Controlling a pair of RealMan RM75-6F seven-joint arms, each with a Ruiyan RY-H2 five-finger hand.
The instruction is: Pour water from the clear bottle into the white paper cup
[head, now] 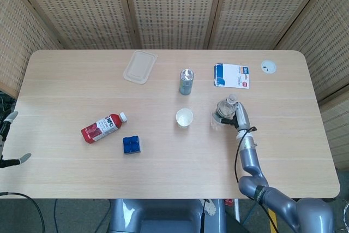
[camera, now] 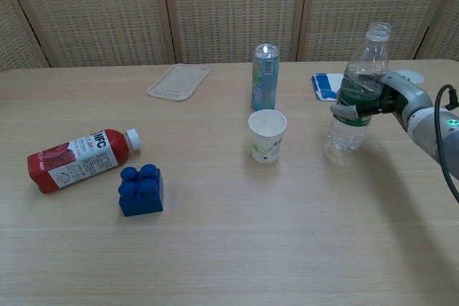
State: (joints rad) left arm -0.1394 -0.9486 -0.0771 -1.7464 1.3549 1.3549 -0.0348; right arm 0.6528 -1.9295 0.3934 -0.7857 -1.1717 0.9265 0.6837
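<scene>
Right hand [camera: 380, 102] wrapped around the upright clear bottle [camera: 358, 84], cup [camera: 267, 135] to its left.

The right hand's fingers are closed around the bottle's middle; the bottle's long axis is close to vertical, open neck up, its base at or just above the table [camera: 287, 234] — which of the two I cannot tell. Left of the hand, a short way off, the white cup stands upright with its mouth up. Beyond the cup stands a can [camera: 265, 77], and behind the hand lies a blue-and-white card [head: 231, 76], with a small white disc [head: 268, 67] farther right of it. Far to the hand's left sit a blue block [camera: 141, 190] and a red bottle [camera: 80, 160] lying on its side, cap toward the cup. At the far back left lies a clear lid [camera: 179, 81]. The left hand [head: 6, 140] shows only at the table's left edge, off the table, fingers apart and holding nothing.
</scene>
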